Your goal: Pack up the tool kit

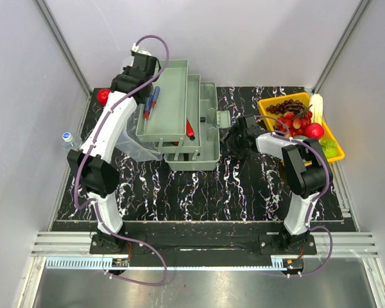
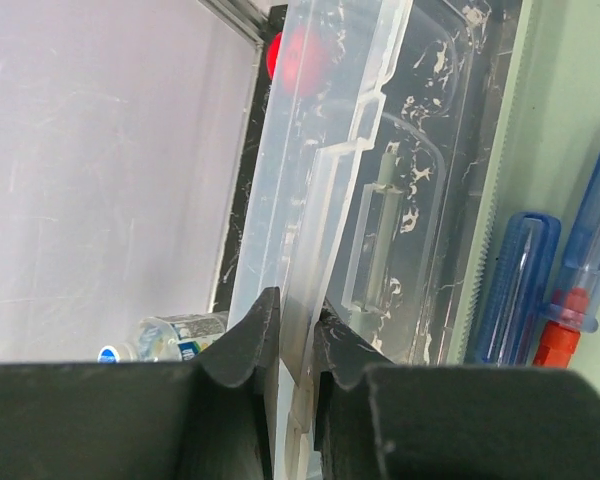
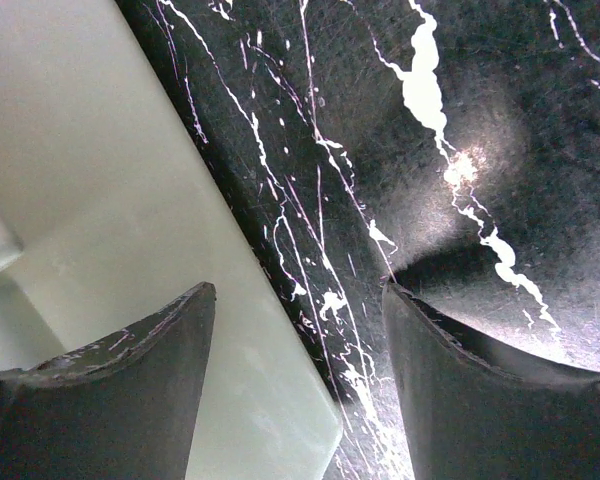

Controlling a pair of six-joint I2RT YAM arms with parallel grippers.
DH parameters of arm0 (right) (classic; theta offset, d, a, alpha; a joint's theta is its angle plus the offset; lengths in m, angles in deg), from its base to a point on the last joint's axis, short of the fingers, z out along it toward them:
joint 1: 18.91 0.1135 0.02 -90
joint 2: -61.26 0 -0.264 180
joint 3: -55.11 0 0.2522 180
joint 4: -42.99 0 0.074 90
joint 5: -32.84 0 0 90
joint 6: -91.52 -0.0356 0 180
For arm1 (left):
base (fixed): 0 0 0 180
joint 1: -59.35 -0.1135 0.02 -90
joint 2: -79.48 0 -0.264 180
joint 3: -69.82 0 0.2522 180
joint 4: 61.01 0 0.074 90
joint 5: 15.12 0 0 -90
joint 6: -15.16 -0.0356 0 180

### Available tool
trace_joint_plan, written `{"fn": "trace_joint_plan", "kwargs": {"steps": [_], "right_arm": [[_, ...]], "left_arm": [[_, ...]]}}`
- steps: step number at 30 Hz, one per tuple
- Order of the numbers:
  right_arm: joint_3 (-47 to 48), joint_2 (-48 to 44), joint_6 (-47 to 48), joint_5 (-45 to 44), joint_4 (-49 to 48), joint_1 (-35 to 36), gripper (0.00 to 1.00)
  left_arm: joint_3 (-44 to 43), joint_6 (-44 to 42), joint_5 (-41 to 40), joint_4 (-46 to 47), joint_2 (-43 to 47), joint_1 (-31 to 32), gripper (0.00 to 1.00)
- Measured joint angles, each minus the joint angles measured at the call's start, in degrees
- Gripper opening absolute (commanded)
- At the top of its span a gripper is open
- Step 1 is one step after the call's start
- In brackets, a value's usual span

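The toolbox (image 1: 192, 138) is standing open at the far middle of the table (image 1: 244, 186), and the edge of its clear lid (image 2: 310, 150) is being pinched tight by the left gripper (image 2: 293, 345), that arm being stretched to the far left. The lid is best being swung rightward in a slow arc so the trays are folded without jamming. The right gripper (image 3: 300, 340) is being held low at the box's right side, fingers apart, gripping nothing.
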Motion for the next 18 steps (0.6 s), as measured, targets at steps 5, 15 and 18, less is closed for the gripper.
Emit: {"fn": "trace_joint_plan", "kwargs": {"steps": [5,15,18], "right_arm": [[0.2,0.2,-0.5,0.0,0.0,0.1,0.73],[0.3,1.0,-5.2,-0.7,-1.3,0.5,0.73],[0.3,1.0,-6.3,-0.8,-1.9,0.5,0.74]], "left_arm": [[-1.4,-1.1,-7.2,0.1,-1.7,4.0,0.00],[-0.3,-8.2,-21.3,7.7,-3.6,14.7,0.00],[-0.3,-11.5,-26.6,11.3,-5.9,17.0,0.00]]}}
